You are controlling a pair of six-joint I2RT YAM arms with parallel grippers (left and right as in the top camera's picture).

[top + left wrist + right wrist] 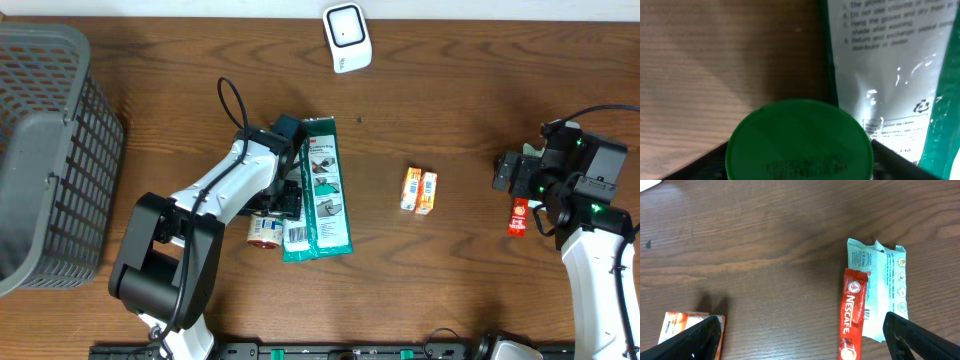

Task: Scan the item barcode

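Jar [800,135] sits just beside the green package [880,75], right under your left gripper [799,167]; its fingers straddle the lid, but you cannot tell whether they grip. Your right gripper [800,330] gapes empty, well apart from the package.

Green-lidded jar [799,145] just beside a green packet [328,190], white scanner [347,37] well apart near table edge

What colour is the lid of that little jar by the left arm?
The lid is green, with faint dark printing near its edge. It shows best in the left wrist view.
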